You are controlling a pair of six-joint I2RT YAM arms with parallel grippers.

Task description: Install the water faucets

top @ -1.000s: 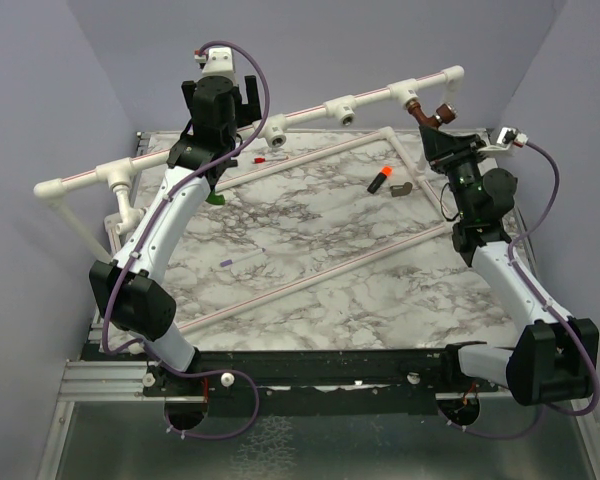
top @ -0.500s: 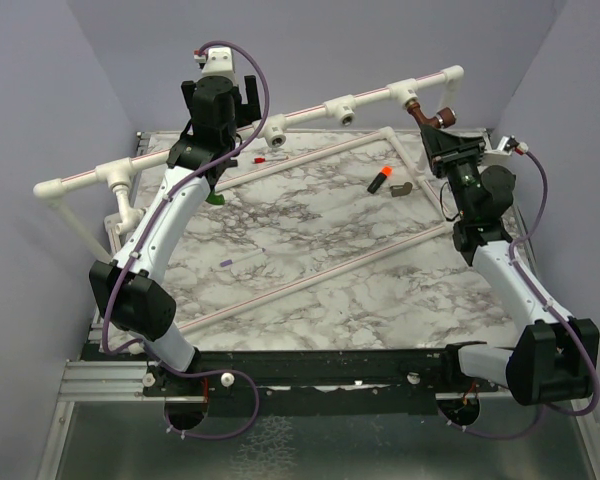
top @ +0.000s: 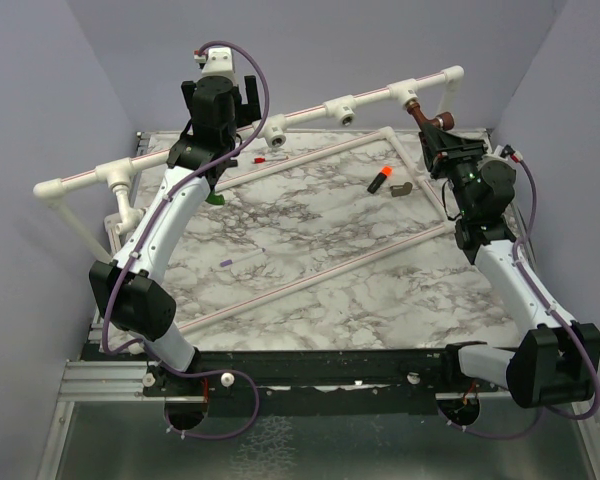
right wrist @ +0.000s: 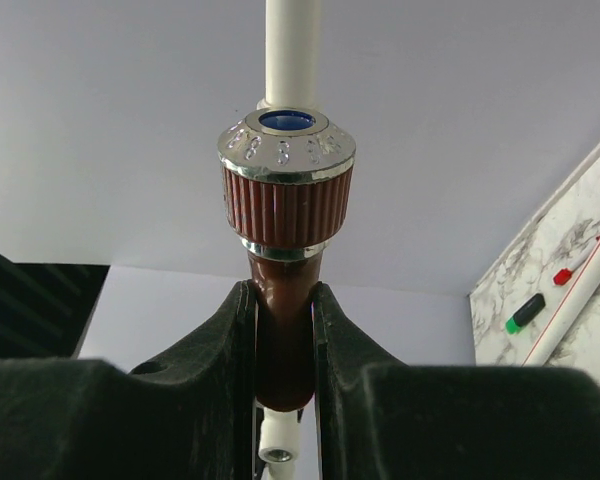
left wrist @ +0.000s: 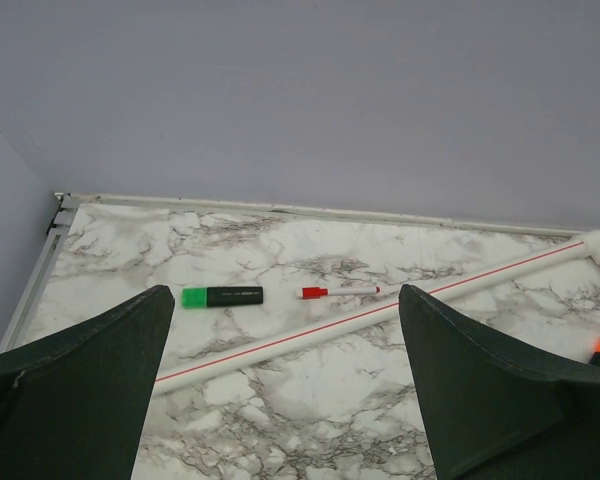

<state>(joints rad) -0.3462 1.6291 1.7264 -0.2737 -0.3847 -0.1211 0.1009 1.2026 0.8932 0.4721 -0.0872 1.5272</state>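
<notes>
The reddish-brown faucet (right wrist: 287, 200) is pinched by its stem between the two dark fingers of the right gripper (right wrist: 283, 300). Its ribbed knob, with a silver rim and blue centre, stands just above the fingertips. From overhead, the faucet (top: 426, 117) lies just beyond that gripper (top: 442, 140), and its far end meets a tee (top: 405, 96) near the right end of the raised white pipe (top: 320, 108). Off to the gripper's left, on the marble table (top: 310, 260), an orange-and-black cylinder (top: 380, 180) lies just beside a small grey-brown bent piece (top: 402, 188). The left gripper (left wrist: 285, 300) is up by the left half of the same pipe, its jaws spread wide with nothing between them. Ahead of it and lower down, a green marker (left wrist: 222, 296) and a red pen (left wrist: 338, 291) lie end to end near the table's far edge, and a thin red-striped pipe (left wrist: 380, 310) slants across nearer the gripper.
</notes>
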